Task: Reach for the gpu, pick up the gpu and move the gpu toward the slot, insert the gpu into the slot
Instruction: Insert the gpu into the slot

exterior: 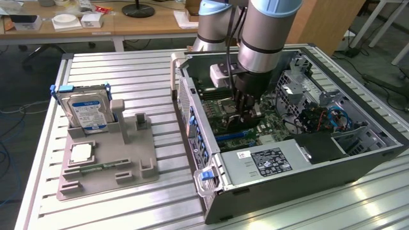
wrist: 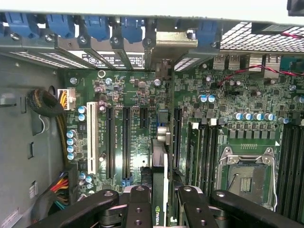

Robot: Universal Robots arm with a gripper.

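My gripper [exterior: 244, 117] reaches down inside the open computer case, over the green motherboard [wrist: 137, 95]. Its black fingers [wrist: 137, 204] are shut on the gpu [wrist: 159, 156], a thin card seen edge-on with a green logo near the grip. The card stands upright on the board, between the long black expansion connectors and the memory slots. Its silver bracket [wrist: 164, 45] sits against the case's rear openings. The blue slot [exterior: 233, 136] shows on the board just below the gripper in the exterior view. Under the card the slot is hidden, so I cannot tell how deep the card sits.
A hard drive [exterior: 86, 112] stands in a grey holder [exterior: 108, 163] to the exterior view's left of the case, with a processor chip [exterior: 82, 153]. Inside the case lie the power supply [exterior: 262, 160], the processor socket [wrist: 247, 175], memory slots [wrist: 202, 152] and a cable bundle [wrist: 47, 104].
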